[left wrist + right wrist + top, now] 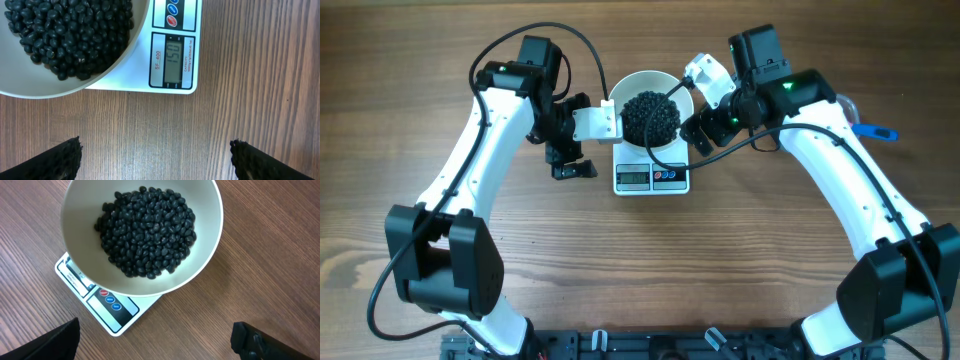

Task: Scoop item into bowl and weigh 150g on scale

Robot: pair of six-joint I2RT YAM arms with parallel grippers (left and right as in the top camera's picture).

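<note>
On the scale (652, 181) the bowl (631, 84) is seated, covering the far part; only the display end is left showing. The scale's long axis is run far-to-near on the table (420, 130), display end pointed toward the robot base. In the bowl's middle the beans (650, 117) are heaped, white wall left bare all round. The display (173, 61) is read as 150 in the left wrist view, digits turned sideways there; three round buttons (172, 9) are set beside it. Over bare wood left of the scale the left gripper (572, 162) is parked, fingers (60, 157) spread wide, nothing gripped. Just right of the bowl the right gripper (700, 138) is held, jaws likewise released and empty; its fingers (50, 342) are seen at the bottom corners of its view, bowl and scale ahead. In both wrist views the fingers are kept apart from bowl and scale.
</note>
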